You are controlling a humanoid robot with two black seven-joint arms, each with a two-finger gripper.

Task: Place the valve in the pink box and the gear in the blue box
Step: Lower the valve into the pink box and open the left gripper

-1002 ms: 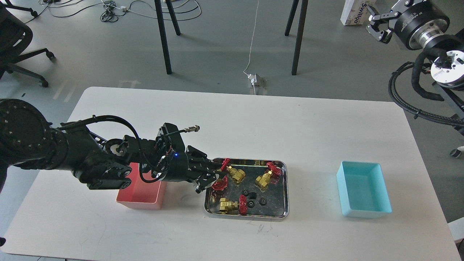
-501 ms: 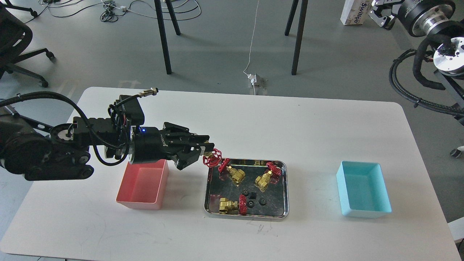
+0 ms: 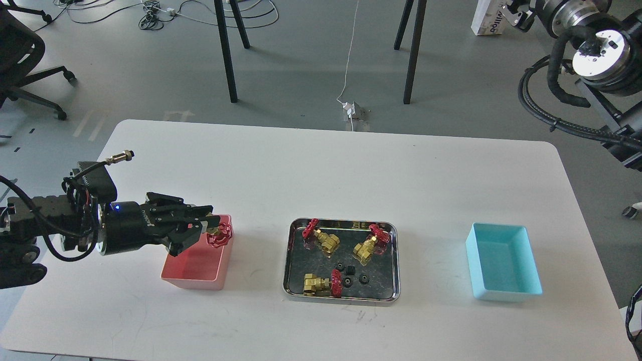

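Observation:
My left gripper is shut on a valve with a red handwheel and holds it above the right part of the pink box. Three more valves lie in the steel tray: one at the back left, one at the back right and one at the front. Small black gears lie among them in the tray. The blue box stands empty at the right. My right gripper is raised at the top right, far from the table, small and partly cut off.
The white table carries the pink box, tray and blue box in a row near its front. Table legs, cables and an office chair stand on the floor behind it. My right arm's cables hang at the right.
My left gripper lifted a valve out of the tray and carried it left, to above the pink box. My right arm rose slightly and shifted toward the back left.

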